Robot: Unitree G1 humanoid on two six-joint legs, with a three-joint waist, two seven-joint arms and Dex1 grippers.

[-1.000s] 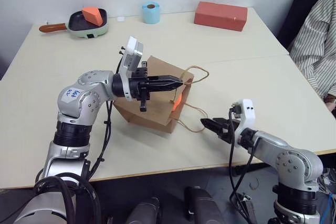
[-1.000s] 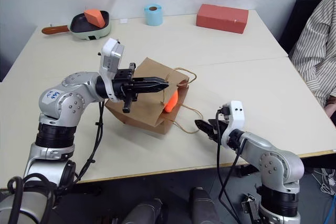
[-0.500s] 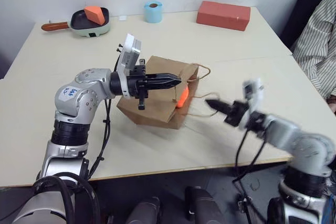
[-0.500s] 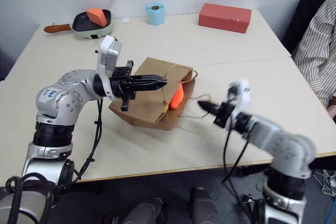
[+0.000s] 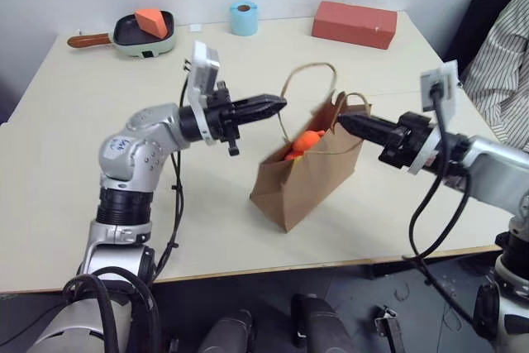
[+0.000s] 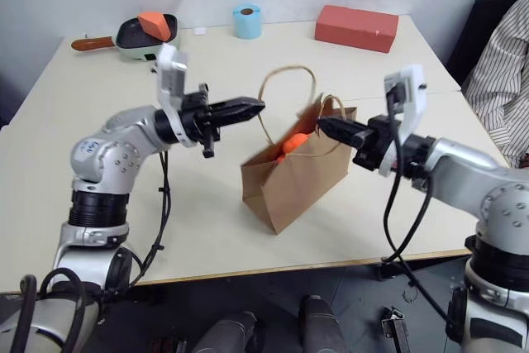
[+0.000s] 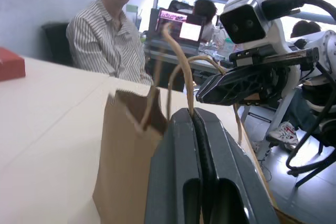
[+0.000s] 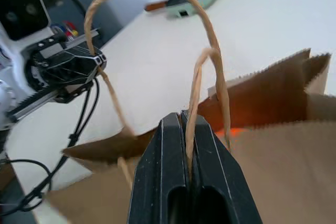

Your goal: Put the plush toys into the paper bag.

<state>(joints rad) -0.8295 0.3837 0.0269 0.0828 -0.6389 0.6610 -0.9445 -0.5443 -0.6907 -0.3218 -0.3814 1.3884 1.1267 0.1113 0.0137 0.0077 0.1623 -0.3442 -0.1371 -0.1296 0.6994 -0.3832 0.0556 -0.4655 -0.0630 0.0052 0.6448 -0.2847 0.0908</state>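
Observation:
The brown paper bag (image 5: 307, 181) stands upright in the middle of the table with its mouth open. An orange plush toy (image 5: 307, 140) lies inside, just under the rim, and also glows orange through the bag's mouth in the right wrist view (image 8: 236, 129). My left gripper (image 5: 281, 103) is level at the bag's left top corner, shut on one tan cord handle (image 5: 311, 66). From the other side my right gripper (image 5: 343, 120) is shut on the other cord handle (image 8: 195, 90), holding it slack near the rim.
At the table's back edge are a green pan holding an orange wedge block (image 5: 147, 21), a blue tape roll (image 5: 241, 18) and a red box (image 5: 354, 24). A person in a striped shirt (image 5: 500, 59) sits at the right.
The bag lay on its side; now it stands upright. My right gripper rose from near the tabletop and shut on the handle. The left gripper stayed shut and barely moved.

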